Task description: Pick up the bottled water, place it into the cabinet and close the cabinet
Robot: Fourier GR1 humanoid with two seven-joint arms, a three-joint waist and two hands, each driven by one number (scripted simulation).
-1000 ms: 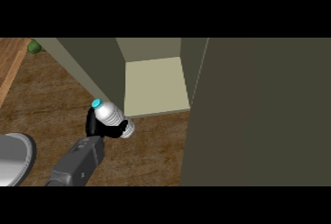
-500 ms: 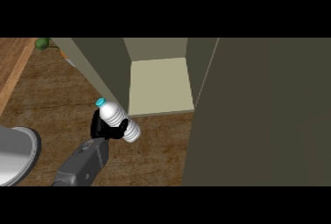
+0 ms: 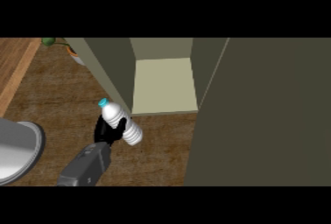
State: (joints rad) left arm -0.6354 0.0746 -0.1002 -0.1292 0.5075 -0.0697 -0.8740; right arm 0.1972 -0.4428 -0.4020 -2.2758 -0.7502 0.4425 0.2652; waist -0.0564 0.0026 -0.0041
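Observation:
The clear water bottle with a teal cap is tilted, its cap pointing up and left. My left hand is shut on its lower half, at the end of the grey forearm that rises from the lower left. The bottle hangs over the brown counter, just in front of the left wall of the open cabinet. The pale shelf floor inside lies up and right of the bottle. The cabinet's dark door stands open and fills the right side. My right hand does not show.
A grey cylinder stands at the lower left edge. A potted plant peeks out behind the cabinet at the top left. A lighter wooden strip runs along the counter's left edge.
The bottle is still tilted in my left hand, and hand and bottle have edged slightly right towards the cabinet opening. The view has shifted, showing more of the plant.

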